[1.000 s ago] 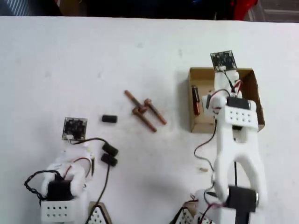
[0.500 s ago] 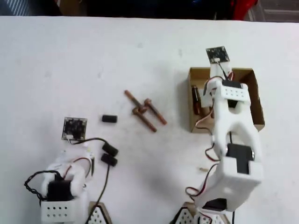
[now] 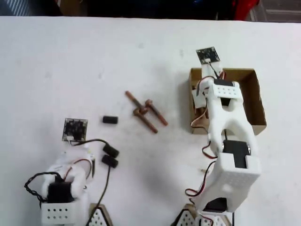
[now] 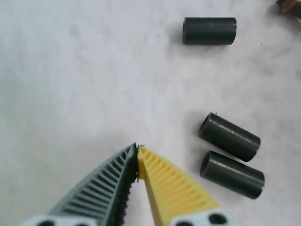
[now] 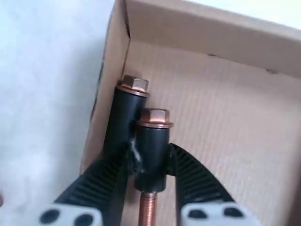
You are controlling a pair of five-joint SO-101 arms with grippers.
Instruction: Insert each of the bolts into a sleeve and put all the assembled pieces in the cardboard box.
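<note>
from above, the cardboard box (image 3: 251,101) sits on the white table (image 3: 70,56), and the right arm (image 3: 225,141) stretches over the box's near wall, its wrist above the left half of the box. three loose bolts (image 3: 143,112) lie crossed in a heap well to the left of the box. a lone sleeve (image 3: 109,119) lies farther from the box than the heap. a pair of sleeves (image 3: 111,150) lies side by side farther out again, just beside the left arm (image 3: 63,188), which is well apart from the box. in the left wrist view the left gripper (image 4: 137,150) has its grey and yellow fingers pressed together at the tips with nothing between them (the teeth meet along the inner edges). the pair of sleeves (image 4: 229,137) lies near the tips on the bare table without touching them, and the lone sleeve (image 4: 209,31) lies apart from the pair. in the right wrist view the right gripper (image 5: 148,148) is inside the cardboard box (image 5: 225,141), clamped on an assembled piece (image 5: 151,141): a black sleeve with a copper bolt through it, hex head at one end, thread sticking out between the fingers at the other. whether it touches the box floor cannot be told. a second assembled piece (image 5: 123,113) lies along the box's side wall near a corner, just beside the held one.
</note>
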